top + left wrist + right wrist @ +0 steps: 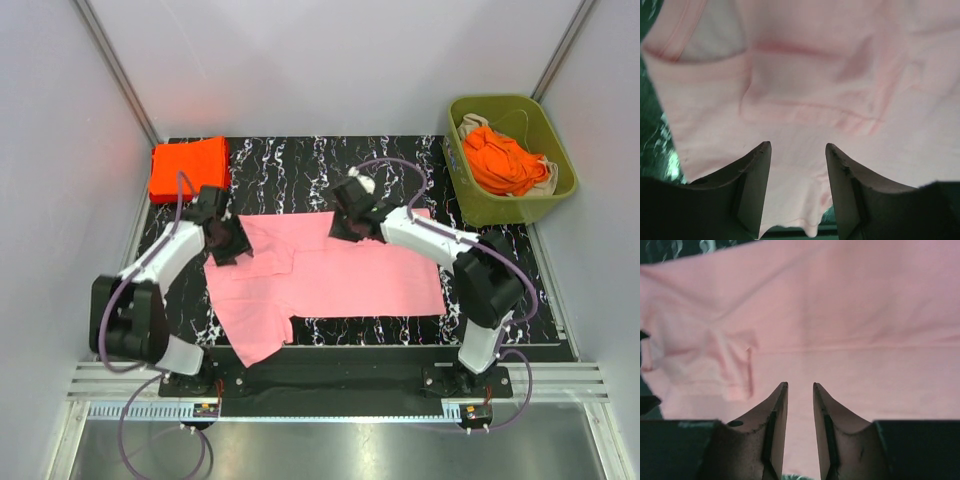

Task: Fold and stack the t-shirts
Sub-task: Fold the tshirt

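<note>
One high camera, two riding the wrists.
The top camera sits above and behind the arm bases, looking down and forward over the whole table (300,155) from afar. Each wrist camera looks out past its own jaws, left gripper (798,147) and right gripper (800,385), very close to the cloth. All three share the pink shirt (340,275), which nearly fills both wrist views.

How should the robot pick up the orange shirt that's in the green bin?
Probably pinch a raised fold at the top of the crumpled orange shirt, coming straight down from above. The walls of the green bin stand around it, so the sides are blocked. Its bunched folds stick up for the right claw, the nearer one, to catch.
</note>
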Tool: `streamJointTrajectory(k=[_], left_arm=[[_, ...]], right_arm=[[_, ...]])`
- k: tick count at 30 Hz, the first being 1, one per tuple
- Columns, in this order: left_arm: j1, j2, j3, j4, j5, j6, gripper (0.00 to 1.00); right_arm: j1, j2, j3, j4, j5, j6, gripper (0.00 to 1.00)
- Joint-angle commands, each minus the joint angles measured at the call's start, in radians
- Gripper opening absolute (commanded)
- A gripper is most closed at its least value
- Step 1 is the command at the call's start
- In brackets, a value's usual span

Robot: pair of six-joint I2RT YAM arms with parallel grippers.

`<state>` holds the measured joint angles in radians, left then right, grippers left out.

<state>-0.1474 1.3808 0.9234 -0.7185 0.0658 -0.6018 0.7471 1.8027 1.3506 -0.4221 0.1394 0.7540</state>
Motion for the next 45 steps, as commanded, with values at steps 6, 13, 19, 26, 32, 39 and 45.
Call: streamJointTrajectory(k=[6,13,19,26,32,39,45], left_arm=[[-0.047,0.331,0.276,0.085,0.002,0.042,0.52],[-0.057,0.523,0.42,0.083,-0.009,0.066,0.52],[-0.073,0.598,0.492,0.083,-0.014,0.06,0.52],[-0.083,0.692,0.621,0.068,-0.046,0.096,0.53],[-0.086,0.634,0.666,0.007,-0.04,0.132,0.54],[-0.171,0.186,0.346,-0.054,-0.155,0.172,0.55],[-0.426,-0.007,0.207,-0.294,-0.299,0.082,0.54]], right_arm=[[-0.195,0.113,0.045,-0.004,0.052,-0.145,0.32],[-0.281,0.21,0.099,-0.01,0.06,-0.153,0.31],[-0.318,0.294,0.143,-0.038,0.083,-0.166,0.3],[-0.342,0.392,0.24,-0.089,0.12,-0.209,0.29],[-0.347,0.35,0.295,-0.113,0.106,-0.242,0.29],[-0.345,0.15,0.228,-0.115,0.008,-0.223,0.3],[-0.345,-0.075,0.024,-0.081,-0.038,-0.22,0.31]])
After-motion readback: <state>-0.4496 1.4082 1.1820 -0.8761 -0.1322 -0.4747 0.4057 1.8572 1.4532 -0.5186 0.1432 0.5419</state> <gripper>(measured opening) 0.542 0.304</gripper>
